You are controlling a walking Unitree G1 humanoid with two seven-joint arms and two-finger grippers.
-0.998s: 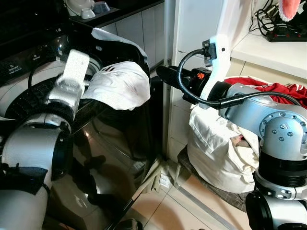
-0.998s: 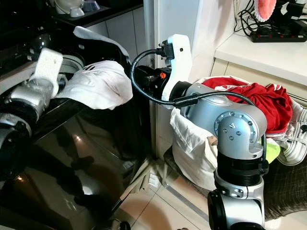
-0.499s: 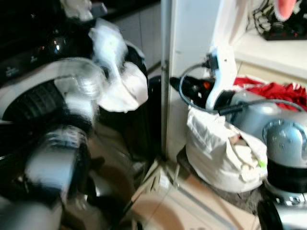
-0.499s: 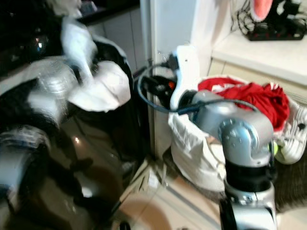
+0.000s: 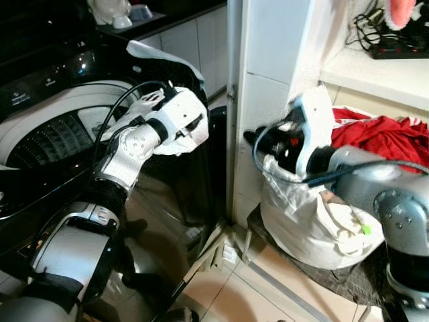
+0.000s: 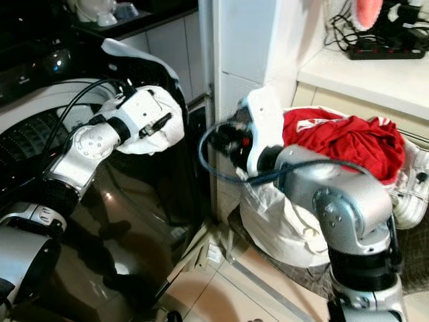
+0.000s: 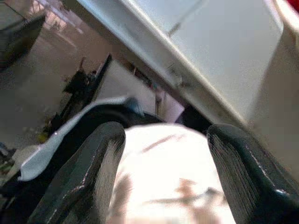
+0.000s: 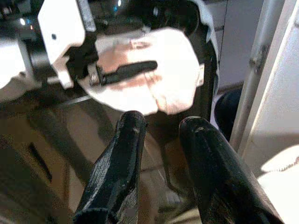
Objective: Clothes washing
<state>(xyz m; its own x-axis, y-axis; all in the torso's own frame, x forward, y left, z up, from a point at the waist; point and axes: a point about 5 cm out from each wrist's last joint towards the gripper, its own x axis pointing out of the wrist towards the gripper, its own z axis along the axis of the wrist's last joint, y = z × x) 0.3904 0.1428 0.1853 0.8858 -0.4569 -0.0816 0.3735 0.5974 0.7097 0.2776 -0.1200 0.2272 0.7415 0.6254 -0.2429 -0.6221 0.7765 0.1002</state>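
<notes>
The left gripper is open at the white cloth over the washing machine; the right gripper hangs empty, fingers slightly apart.

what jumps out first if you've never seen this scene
The left claw open at a white cloth over the dark washing machine on the left. Next, the red garment heaped on the white laundry bag by the wall on the right, with the right claw empty beside it.

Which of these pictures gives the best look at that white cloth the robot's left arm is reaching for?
The right wrist view: the white cloth shows whole, with a black finger of the left gripper across it. In both eye views the left arm partly covers it. The left wrist view shows a blurred patch between the fingers.
</notes>
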